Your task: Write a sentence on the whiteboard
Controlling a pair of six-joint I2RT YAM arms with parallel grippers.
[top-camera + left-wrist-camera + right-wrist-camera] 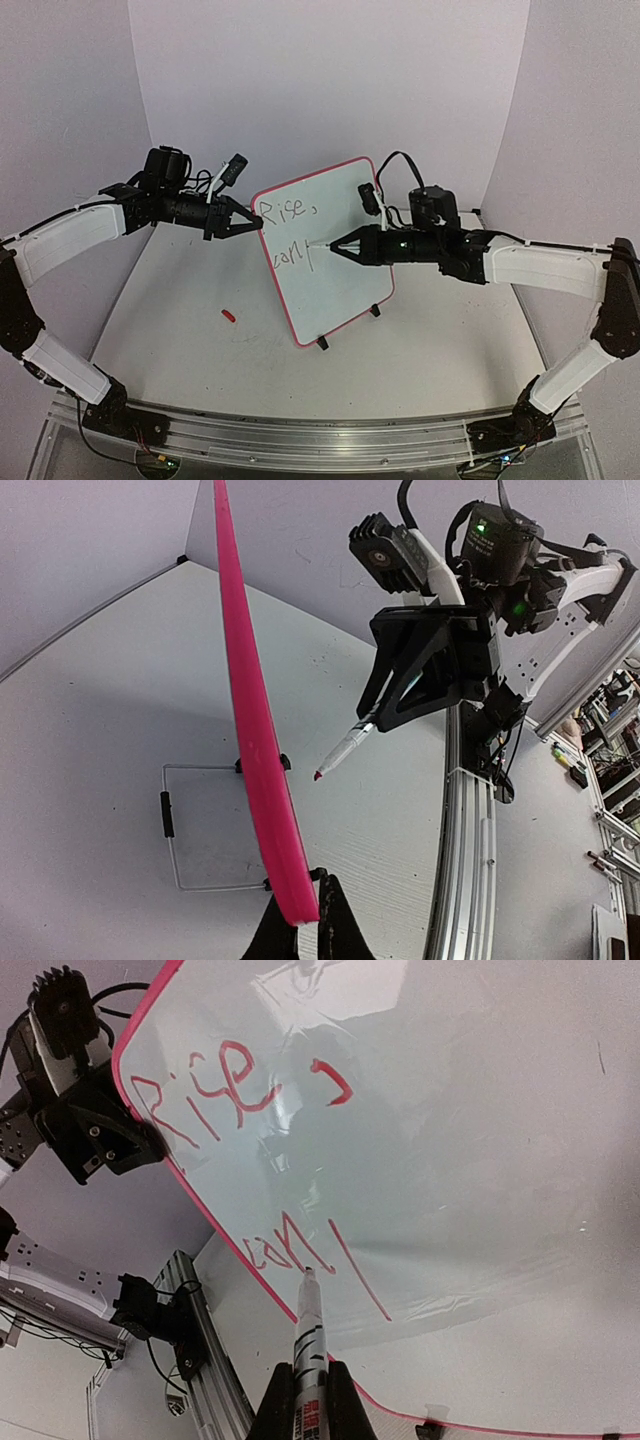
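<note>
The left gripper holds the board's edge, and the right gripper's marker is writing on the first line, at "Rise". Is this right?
Not quite: the marker tip is on the second line, below "Rise,", as the right wrist view shows. The left gripper does hold the board's edge, and the right gripper the marker.

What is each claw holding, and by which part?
Left claw grips the whiteboard by its left rim; right claw holds the marker by its barrel.
</note>
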